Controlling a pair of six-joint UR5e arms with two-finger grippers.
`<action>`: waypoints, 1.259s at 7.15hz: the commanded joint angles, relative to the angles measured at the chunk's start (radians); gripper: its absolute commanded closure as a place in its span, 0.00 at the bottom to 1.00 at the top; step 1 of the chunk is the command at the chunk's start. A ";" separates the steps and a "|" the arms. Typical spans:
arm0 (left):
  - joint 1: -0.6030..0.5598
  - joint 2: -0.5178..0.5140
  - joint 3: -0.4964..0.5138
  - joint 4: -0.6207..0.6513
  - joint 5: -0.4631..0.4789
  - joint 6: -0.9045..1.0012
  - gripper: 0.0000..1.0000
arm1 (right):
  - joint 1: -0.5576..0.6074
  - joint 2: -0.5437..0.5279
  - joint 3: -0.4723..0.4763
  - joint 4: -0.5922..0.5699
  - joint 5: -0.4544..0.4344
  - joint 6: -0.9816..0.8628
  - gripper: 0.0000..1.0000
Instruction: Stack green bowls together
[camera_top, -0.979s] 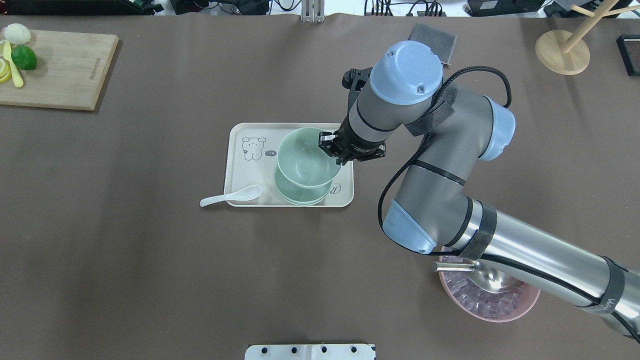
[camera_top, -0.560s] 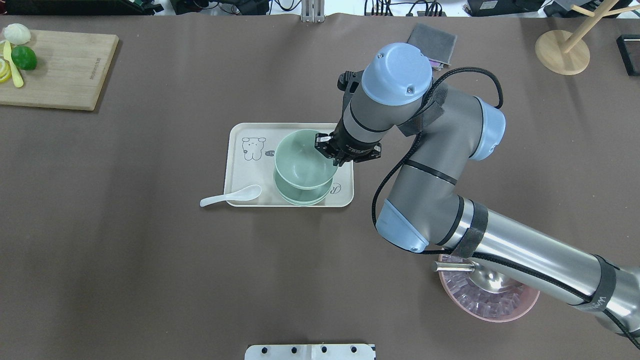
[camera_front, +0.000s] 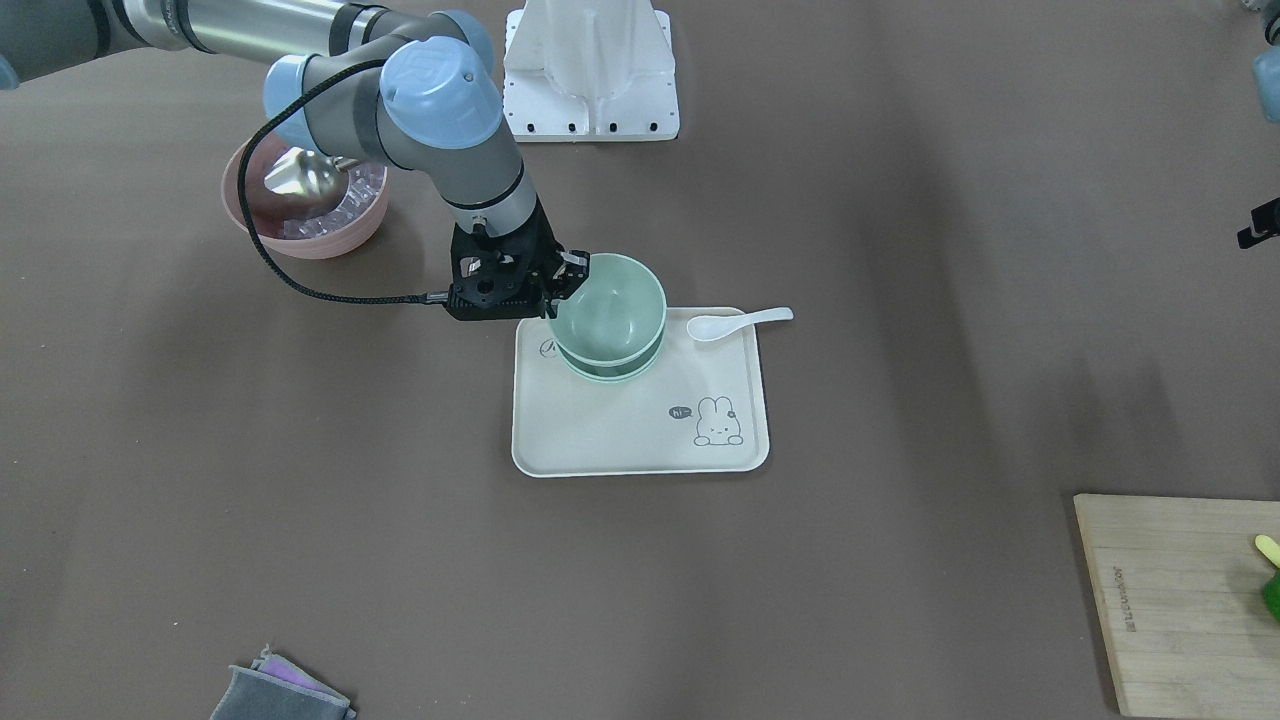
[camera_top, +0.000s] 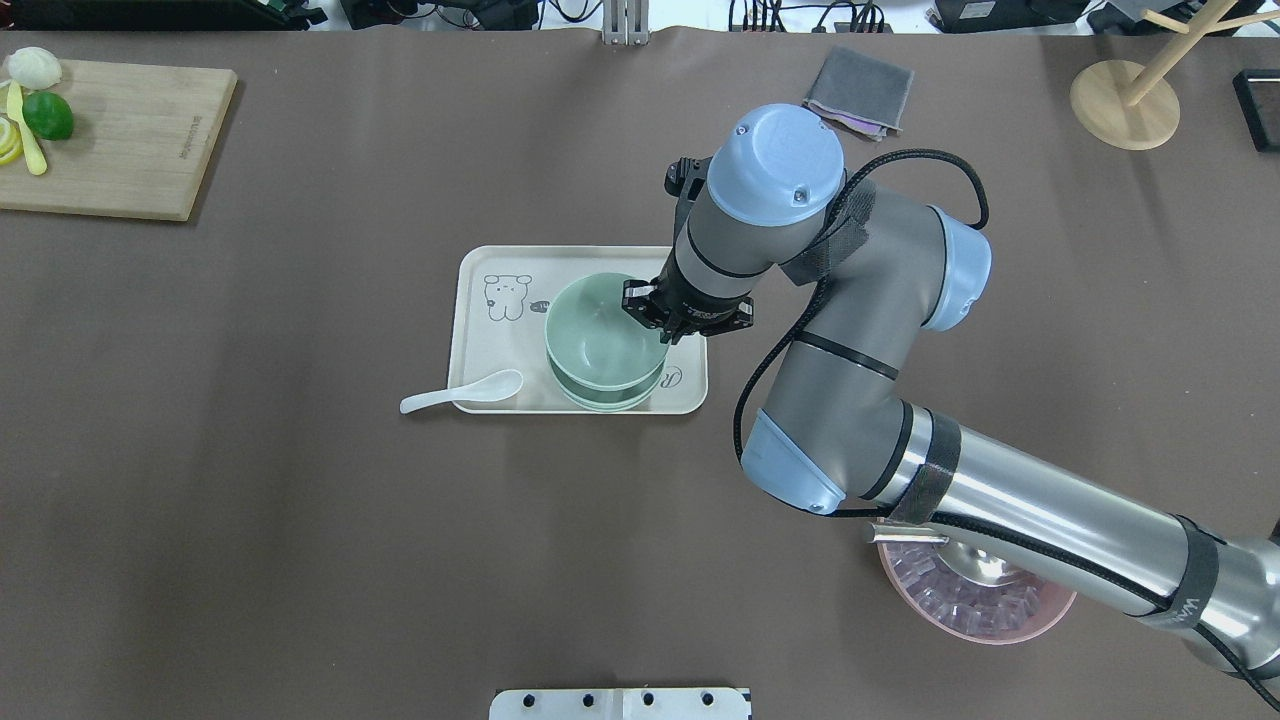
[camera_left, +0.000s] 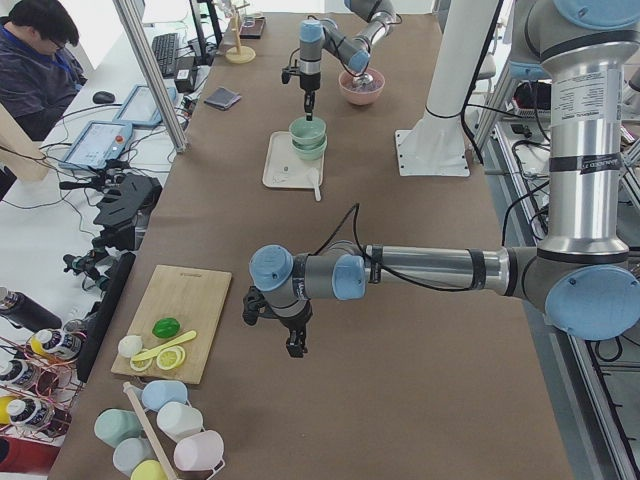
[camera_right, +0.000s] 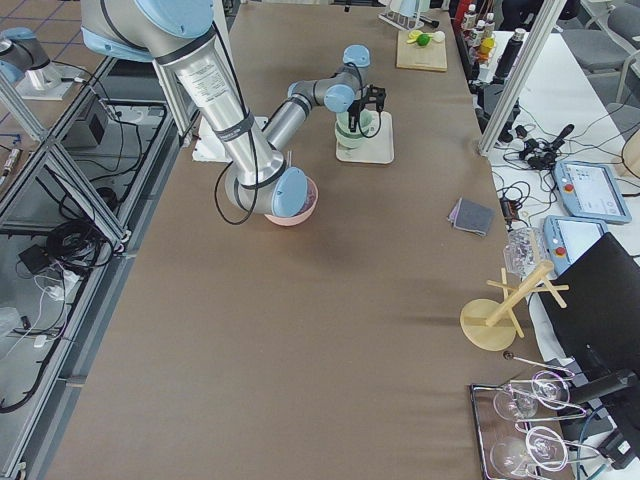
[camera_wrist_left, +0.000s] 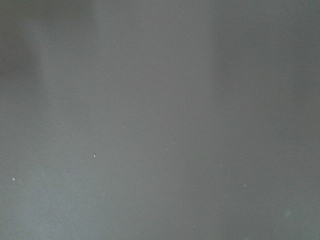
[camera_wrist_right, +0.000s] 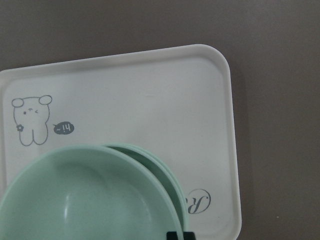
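Note:
My right gripper (camera_top: 655, 318) is shut on the rim of one pale green bowl (camera_top: 598, 338) and holds it just over the stacked green bowls (camera_top: 608, 402) on the white tray (camera_top: 500, 345). In the front view the held bowl (camera_front: 610, 300) sits almost centred on the stack (camera_front: 612, 373). In the right wrist view the held bowl (camera_wrist_right: 85, 200) is a little off from the lower bowl's rim (camera_wrist_right: 161, 171). My left gripper (camera_left: 292, 345) shows only in the exterior left view, low over bare table; it is open.
A white spoon (camera_top: 460, 392) lies across the tray's near left edge. A pink bowl with a metal scoop (camera_top: 975, 600) sits under my right forearm. A cutting board with limes (camera_top: 120, 140) is far left, a grey cloth (camera_top: 860, 90) and a wooden stand (camera_top: 1125, 100) far right.
My right gripper has carried the green bowl slightly left and down, still over the stack.

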 joint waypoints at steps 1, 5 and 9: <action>0.000 0.001 -0.001 0.000 0.000 0.002 0.02 | -0.008 -0.001 -0.012 0.004 -0.001 -0.001 1.00; 0.000 0.001 -0.002 0.000 0.000 0.000 0.02 | -0.008 0.009 -0.033 0.004 -0.003 -0.003 1.00; 0.000 0.001 -0.002 0.000 0.000 0.000 0.02 | -0.019 0.018 -0.053 0.007 -0.023 -0.003 1.00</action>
